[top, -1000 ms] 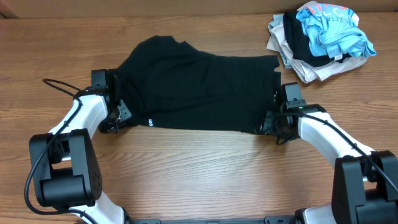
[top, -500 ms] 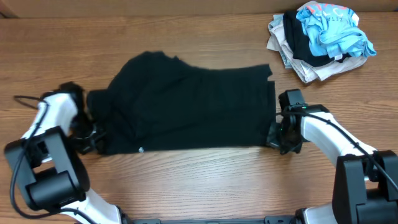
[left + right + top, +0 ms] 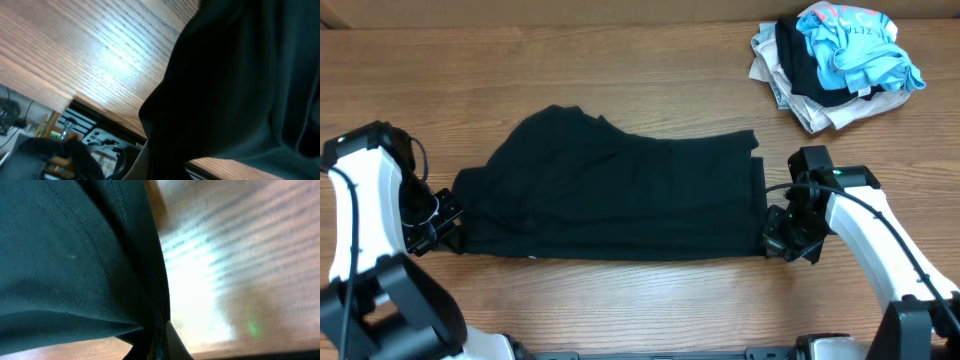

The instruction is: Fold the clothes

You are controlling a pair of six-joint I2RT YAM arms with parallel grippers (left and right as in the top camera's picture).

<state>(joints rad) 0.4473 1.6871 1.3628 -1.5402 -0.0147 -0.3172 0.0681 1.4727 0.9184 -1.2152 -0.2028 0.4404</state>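
Brown wood-grain table (image 3: pixel 640 310) with bright patches of glare

the black t-shirt (image 3: pixel 620 195) lies stretched wide across the wooden table, folded, its top edge humped.

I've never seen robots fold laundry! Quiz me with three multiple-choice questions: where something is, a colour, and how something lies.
1. Where on the table is the pile of loose clothes?
A) far right corner
B) near left corner
C) the middle

2. What colour is the pile's top garment?
A) red
B) light blue
C) green

3. How does the black T-shirt lie?
A) balled up
B) hanging off the edge
C) stretched flat between the left gripper and right gripper

Answers: 1 A, it sits at the far right corner; 2 B, pale blue fabric crowns it; 3 C, a gripper grips each end.
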